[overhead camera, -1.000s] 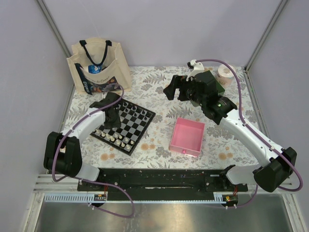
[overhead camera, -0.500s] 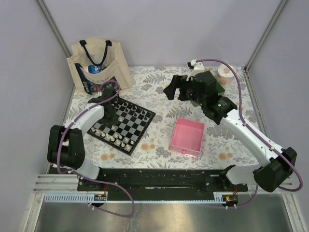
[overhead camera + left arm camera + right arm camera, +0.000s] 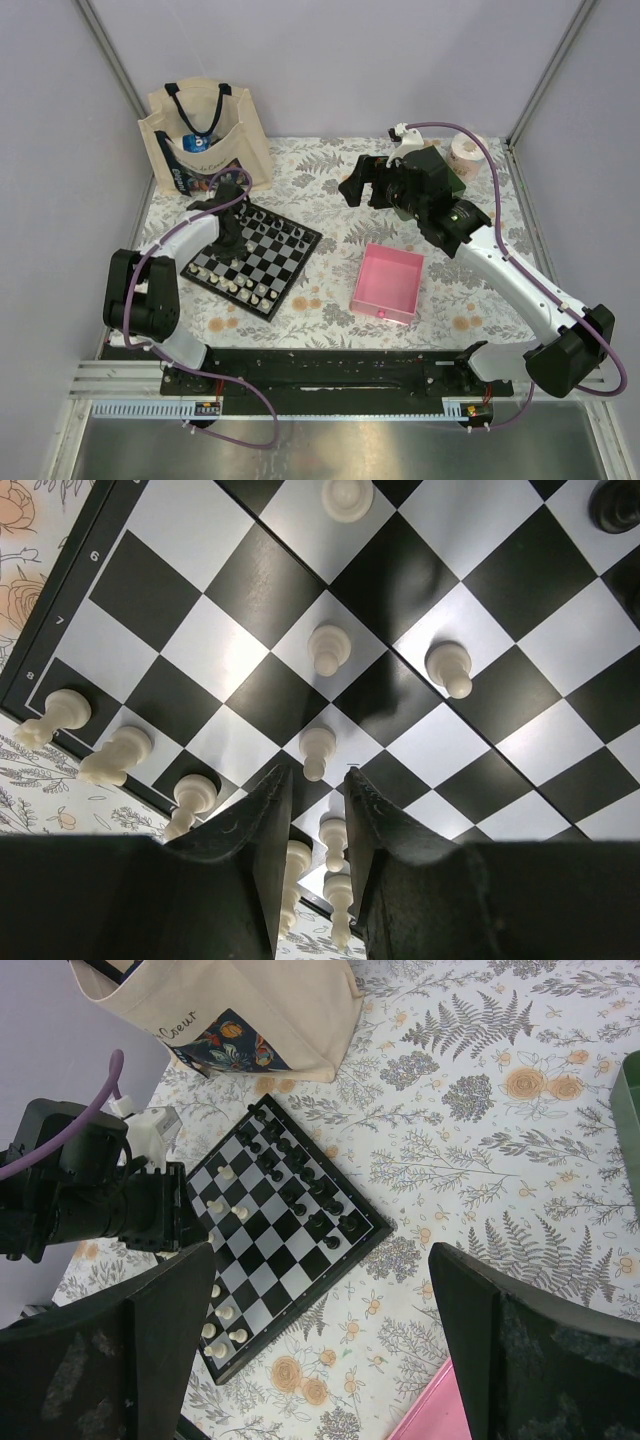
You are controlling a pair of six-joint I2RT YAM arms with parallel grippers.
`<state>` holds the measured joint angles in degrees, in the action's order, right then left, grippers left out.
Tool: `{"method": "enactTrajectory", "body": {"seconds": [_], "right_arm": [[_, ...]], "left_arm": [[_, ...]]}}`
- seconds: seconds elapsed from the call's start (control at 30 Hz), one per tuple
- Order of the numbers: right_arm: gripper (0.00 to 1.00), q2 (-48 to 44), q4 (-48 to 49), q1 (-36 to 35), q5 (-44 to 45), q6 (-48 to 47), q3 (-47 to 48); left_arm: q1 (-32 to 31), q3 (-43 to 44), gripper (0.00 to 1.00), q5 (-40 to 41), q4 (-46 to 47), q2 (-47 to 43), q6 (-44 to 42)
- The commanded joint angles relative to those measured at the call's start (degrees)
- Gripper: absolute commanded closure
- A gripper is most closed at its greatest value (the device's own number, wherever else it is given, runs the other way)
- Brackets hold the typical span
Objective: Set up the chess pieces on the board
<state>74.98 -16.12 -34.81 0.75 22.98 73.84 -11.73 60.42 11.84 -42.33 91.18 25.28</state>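
The board [image 3: 285,262] lies left of centre on the floral cloth. Black chess pieces [image 3: 285,228] line its far right side and cream-white ones [image 3: 240,288] stand along its near left side. My left gripper [image 3: 232,240] hangs low over the board's left part. In the left wrist view its jaws [image 3: 318,772] stand a narrow gap apart above white pawns [image 3: 328,650], with nothing pinched between them. My right gripper [image 3: 365,185] is raised to the right of the board, wide open [image 3: 320,1253] and empty. From there the board [image 3: 290,1250] shows only in part.
A pink tray [image 3: 388,282] sits right of the board. A cloth tote bag [image 3: 205,135] stands at the back left, close to the board's far corner. A pale roll [image 3: 465,150] and a green tray edge [image 3: 632,1130] lie at the back right.
The left arm's elbow has shifted right, away from the left edge, while its gripper stayed over the board's left part, and its jaws have narrowed. The right arm has not moved.
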Motion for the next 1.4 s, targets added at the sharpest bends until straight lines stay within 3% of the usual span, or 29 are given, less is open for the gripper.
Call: {"method": "enactTrajectory", "body": {"seconds": [0.0, 0.6, 1.0, 1.37], "right_arm": [[0.03, -0.63, 1.97, 0.53, -0.67, -0.31, 0.16], [0.03, -1.15, 1.88, 0.53, -0.23, -0.57, -0.10], [0.03, -1.24, 1.88, 0.70, 0.13, -0.92, -0.37], [0.03, -0.89, 1.62, 0.70, 0.04, -0.83, -0.10]], "left_arm": [[0.21, 1.63, 0.68, -0.85, 1.54, 0.76, -0.40], [1.27, 2.42, 0.77, -1.20, 1.63, 2.43, -0.49], [1.27, 2.86, 0.98, -0.68, -0.65, 0.41, -1.28], [1.44, 0.22, 0.98, -1.20, -3.11, -4.17, -2.07]]}}
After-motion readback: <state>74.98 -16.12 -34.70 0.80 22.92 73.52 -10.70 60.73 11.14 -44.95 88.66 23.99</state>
